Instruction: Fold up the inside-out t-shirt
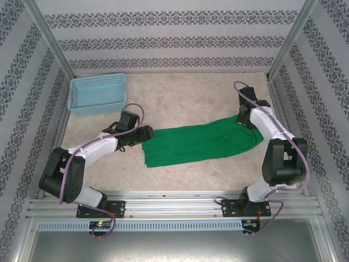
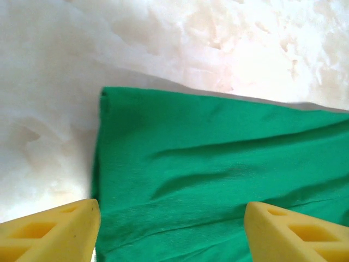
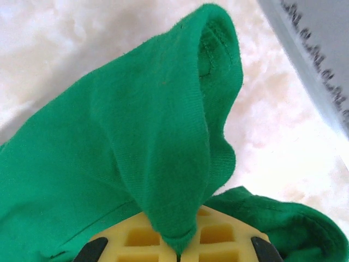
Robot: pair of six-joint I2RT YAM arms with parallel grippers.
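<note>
The inside-out t-shirt (image 1: 199, 143) is bright green and lies as a long band across the middle of the table, wrinkled along its length. My left gripper (image 1: 145, 135) hovers at the shirt's left end. In the left wrist view this gripper (image 2: 172, 232) is open, its yellow fingertips (image 2: 54, 229) wide apart above the cloth (image 2: 218, 164), with the shirt's left edge just inside the left one. My right gripper (image 1: 244, 121) is at the shirt's right end. There the right gripper (image 3: 180, 254) is shut on a pinched fold of the green cloth (image 3: 142, 136), which rises in a peak.
A light blue mesh basket (image 1: 98, 94) stands at the back left of the table. Patterned walls with metal posts (image 1: 54, 49) close in the left, right and back sides. Bare marbled tabletop (image 1: 185, 98) lies behind the shirt.
</note>
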